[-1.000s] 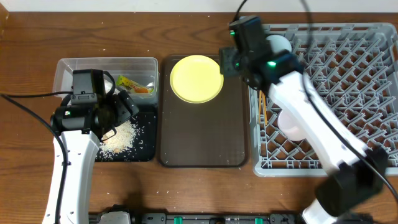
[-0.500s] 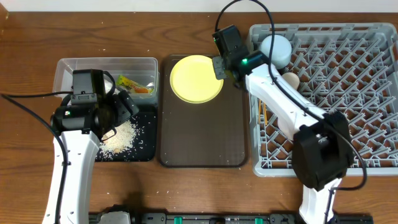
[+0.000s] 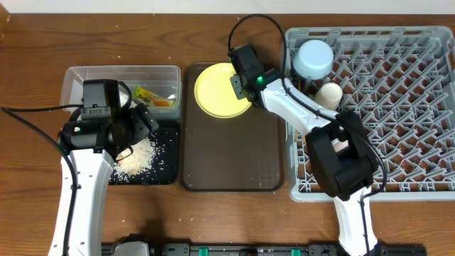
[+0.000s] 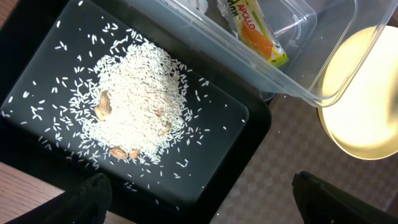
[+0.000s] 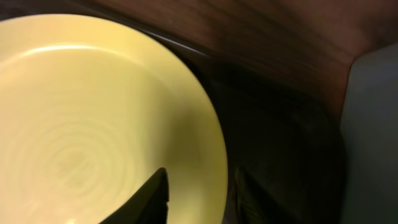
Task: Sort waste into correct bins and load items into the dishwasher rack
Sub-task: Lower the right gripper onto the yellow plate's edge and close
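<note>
The round yellow plate [image 3: 219, 89] lies at the far end of the brown tray [image 3: 231, 153]. My right gripper [image 3: 239, 82] is open at the plate's right rim. In the right wrist view one finger is over the plate [image 5: 93, 106] and the other outside the rim, around the gripper's midpoint [image 5: 211, 199]. My left gripper [image 3: 136, 124] is open and empty above the black tray [image 4: 249, 118], which holds the rice scraps [image 4: 137, 106]. The green-and-orange wrapper [image 4: 255, 34] lies in the clear tub [image 3: 78, 75]. The light-blue bowl [image 3: 315, 58] and a pale bowl [image 3: 328, 94] sit in the grey rack [image 3: 405, 107].
The right arm stretches from the table's front edge over the rack's left side to the plate. The clear tub and the black tray [image 3: 167, 167] stand one behind the other left of the brown tray. Bare wooden table surrounds them.
My right gripper has come down to the plate's right rim. The left arm has not moved.
</note>
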`<action>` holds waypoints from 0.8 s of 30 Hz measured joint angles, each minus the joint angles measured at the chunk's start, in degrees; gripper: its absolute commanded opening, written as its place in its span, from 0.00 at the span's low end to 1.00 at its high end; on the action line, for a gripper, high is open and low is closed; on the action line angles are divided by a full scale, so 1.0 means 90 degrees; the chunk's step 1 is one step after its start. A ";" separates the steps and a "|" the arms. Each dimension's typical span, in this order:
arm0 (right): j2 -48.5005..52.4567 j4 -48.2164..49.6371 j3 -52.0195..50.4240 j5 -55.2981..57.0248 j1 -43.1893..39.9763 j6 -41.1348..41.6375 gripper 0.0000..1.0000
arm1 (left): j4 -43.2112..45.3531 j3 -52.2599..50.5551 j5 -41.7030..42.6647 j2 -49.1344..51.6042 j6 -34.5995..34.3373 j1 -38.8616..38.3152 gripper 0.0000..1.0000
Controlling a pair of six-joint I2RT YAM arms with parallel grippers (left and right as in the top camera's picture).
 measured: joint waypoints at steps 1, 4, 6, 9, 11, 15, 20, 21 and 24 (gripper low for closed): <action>0.0063 0.0061 0.0000 0.0056 -0.0002 -0.0022 0.40 | 0.0000 0.0000 0.0000 0.0000 0.0000 0.0000 0.96; 0.0243 0.0170 0.0000 0.0124 -0.0005 -0.0058 0.41 | -0.0002 0.0000 0.0000 0.0000 0.0000 0.0000 0.96; 0.0364 0.0182 0.0002 0.0129 -0.0002 -0.0058 0.39 | 0.0000 0.0000 0.0002 0.0000 0.0000 0.0000 0.96; 0.0442 0.0182 0.0058 -0.0002 0.0002 -0.0075 0.30 | 0.0000 0.0000 0.0002 0.0000 0.0000 0.0000 0.96; 0.0442 0.0087 0.0068 -0.0080 0.0022 -0.0100 0.23 | 0.0000 0.0000 0.0002 0.0000 0.0000 0.0000 0.96; 0.0442 -0.0291 0.0155 -0.0136 0.0172 -0.0080 0.16 | -0.0002 0.0000 0.0002 0.0000 0.0000 0.0000 0.96; 0.0408 -0.1064 0.0299 -0.0134 0.0418 -0.0078 0.16 | 0.0000 0.0000 0.0000 0.0000 0.0000 0.0000 0.96; 0.0396 -0.1158 0.0301 -0.0134 0.0461 -0.0078 0.16 | 0.0000 0.0000 0.0002 0.0000 0.0000 0.0000 0.96; 0.0362 -0.1362 0.0304 -0.0134 0.0559 -0.0075 0.22 | -0.0002 0.0000 0.0000 0.0000 0.0000 0.0000 0.96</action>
